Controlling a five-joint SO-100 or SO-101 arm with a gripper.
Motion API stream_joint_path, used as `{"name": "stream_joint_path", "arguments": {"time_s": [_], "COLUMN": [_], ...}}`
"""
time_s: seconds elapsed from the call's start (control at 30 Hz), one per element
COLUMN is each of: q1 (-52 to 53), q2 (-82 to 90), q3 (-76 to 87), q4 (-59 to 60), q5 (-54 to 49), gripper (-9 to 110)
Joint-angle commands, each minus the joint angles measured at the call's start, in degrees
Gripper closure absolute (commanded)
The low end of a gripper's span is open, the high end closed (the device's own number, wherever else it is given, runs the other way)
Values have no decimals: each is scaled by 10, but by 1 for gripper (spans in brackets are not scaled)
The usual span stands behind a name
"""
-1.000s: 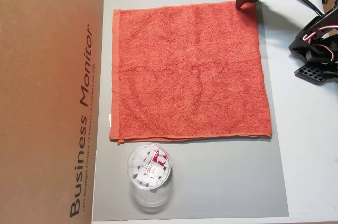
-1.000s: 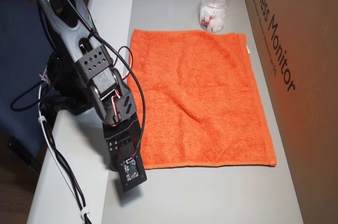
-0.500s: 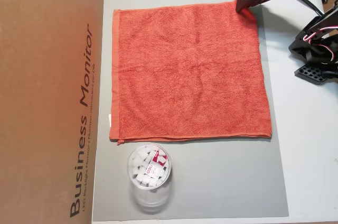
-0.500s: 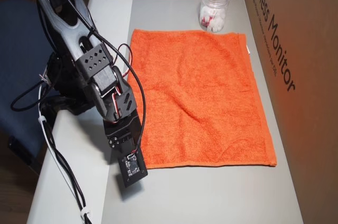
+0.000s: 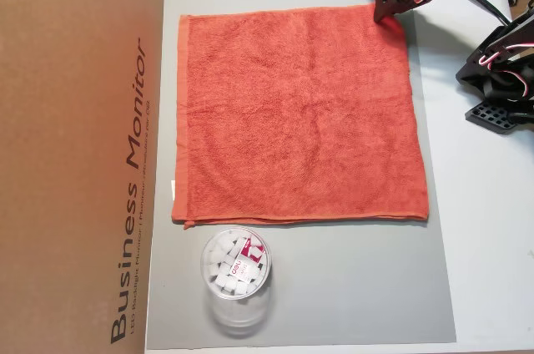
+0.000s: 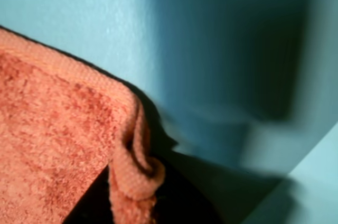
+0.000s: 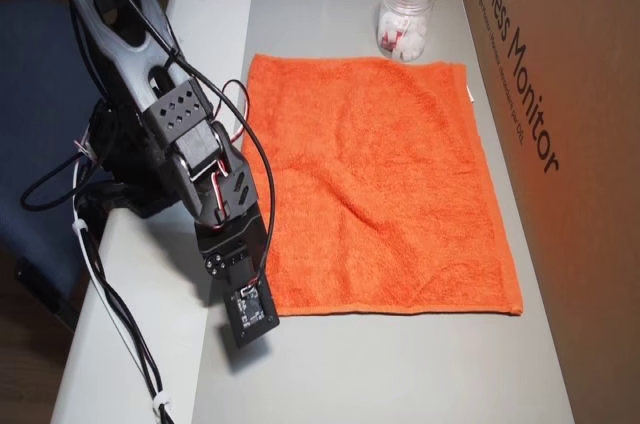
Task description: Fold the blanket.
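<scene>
We begin at the gripper (image 5: 390, 10), which sits at the blanket's (image 5: 296, 116) corner at roughly one o'clock in an overhead view. In the wrist view that corner (image 6: 134, 174) is bunched and curled up against something dark at six o'clock. It looks pinched, though the fingers themselves are not clear enough for us to say whether they are clamped on it or only pressing.

Moving outward, the blanket otherwise lies flat and fully spread on the grey mat (image 5: 334, 287), its white tag (image 5: 173, 189) at eight o'clock beside the cardboard box (image 5: 75, 154). The clear jar (image 5: 236, 275) stands just past the edge at six o'clock.

We judge the folding barely begun: one corner is taken up at most, no layer is turned over, and the carry across remains.
</scene>
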Motion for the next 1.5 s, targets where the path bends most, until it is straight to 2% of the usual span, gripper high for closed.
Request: {"name": "stream_joint_path", "arguments": {"time_s": [0.0,0.33,0.8,1.13,1.47], "q1": [-11,-13,-30,-94,-169], "q2": [43,152,253,344,351], "q3": [11,59,48,43,-47], "q4": [6,6,4,-3,4], "q5": [-4,-4,-1,6,34], "gripper": [102,102,102,102,102]}}
